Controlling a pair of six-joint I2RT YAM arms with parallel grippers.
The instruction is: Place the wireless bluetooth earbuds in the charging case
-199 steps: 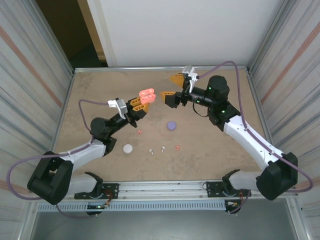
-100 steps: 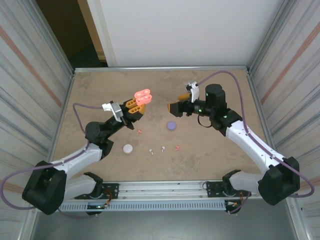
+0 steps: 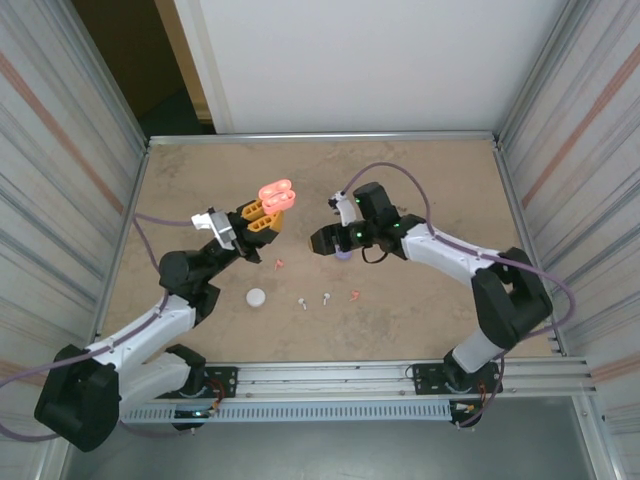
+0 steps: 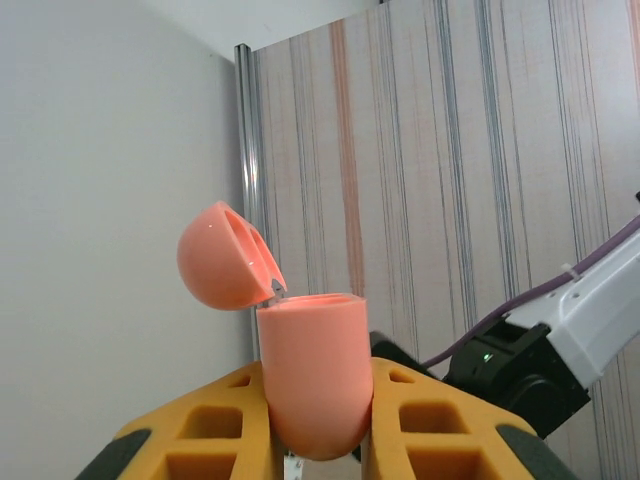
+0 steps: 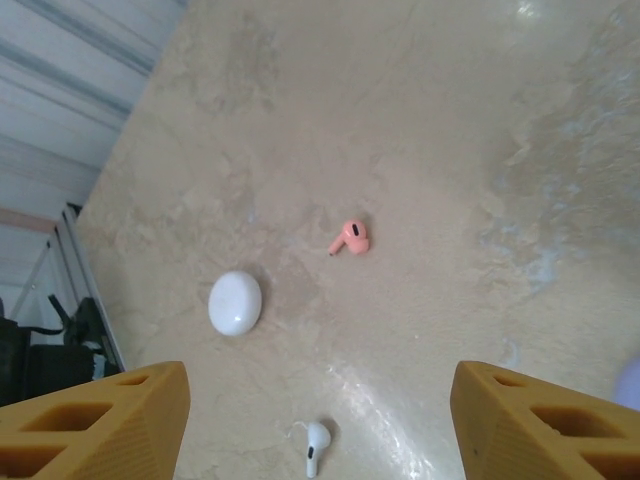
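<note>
the left claw (image 4: 315, 425) pinches the coral-pink plastic charging case (image 4: 312, 370), lid open, while the right claw (image 5: 320, 390) hangs spread and empty — the tiny coral-pink stemmed earbud (image 5: 350, 237) lies near the round white plastic case (image 5: 235, 303), and an off-centre close could flick it away.

We find the purple case (image 5: 632, 386) cut off at the edge, beyond a finger of the right gripper (image 5: 320, 390); fingers (image 4: 205, 430) of the left gripper (image 4: 318, 425) hide the base of the coral case (image 4: 312, 350).

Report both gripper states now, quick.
Left gripper: closed on the open pink charging case.
Right gripper: open, fingers apart, holding nothing.
</note>
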